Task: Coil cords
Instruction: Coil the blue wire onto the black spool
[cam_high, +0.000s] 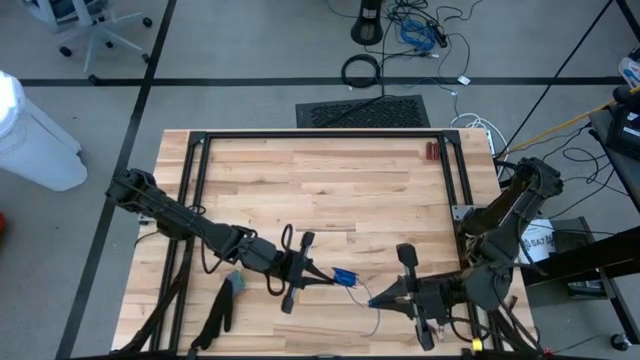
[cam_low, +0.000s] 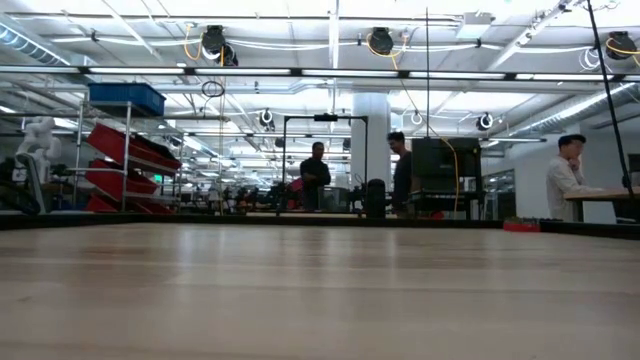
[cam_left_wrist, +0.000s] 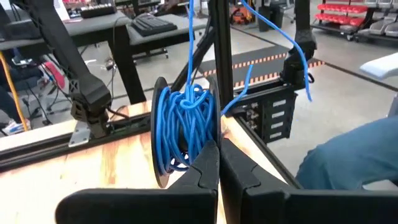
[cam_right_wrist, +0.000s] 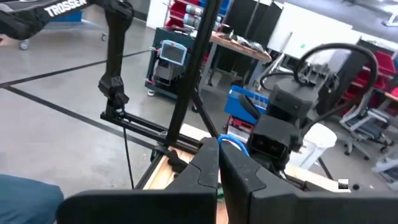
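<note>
The cord is wound into a small blue coil (cam_high: 343, 277) between dark discs; it shows large in the left wrist view (cam_left_wrist: 183, 124). My left gripper (cam_high: 325, 276) is shut on it near the table's near edge, at the middle. A thin stretch of cord (cam_high: 358, 290) runs from the coil to my right gripper (cam_high: 378, 298), which is shut on it. A loose tail (cam_high: 375, 322) trails toward the near edge. In the right wrist view the blue cord (cam_right_wrist: 233, 144) shows just past my shut fingers. The low view shows neither gripper. My left gripper pinches the coil at its edge (cam_left_wrist: 198, 152) between its two fingers, coming level from the table's left. The coil stands on edge beyond the fingertips, with strands running up and away from it (cam_left_wrist: 189, 43). My right gripper pinches the thin cord (cam_right_wrist: 231, 143) a short way from the coil, coming level from the table's right. The cord runs from its fingertips toward my left gripper; the exact place of contact is hidden by the fingers.
A small red object lies at the table's far right corner. A black glove with a grey-green cuff (cam_high: 235, 283) lies near the left arm. A black frame (cam_high: 320, 134) runs round the table. A thick black cable ring (cam_high: 361, 70) lies on the floor beyond. People stand far off (cam_low: 316, 175).
</note>
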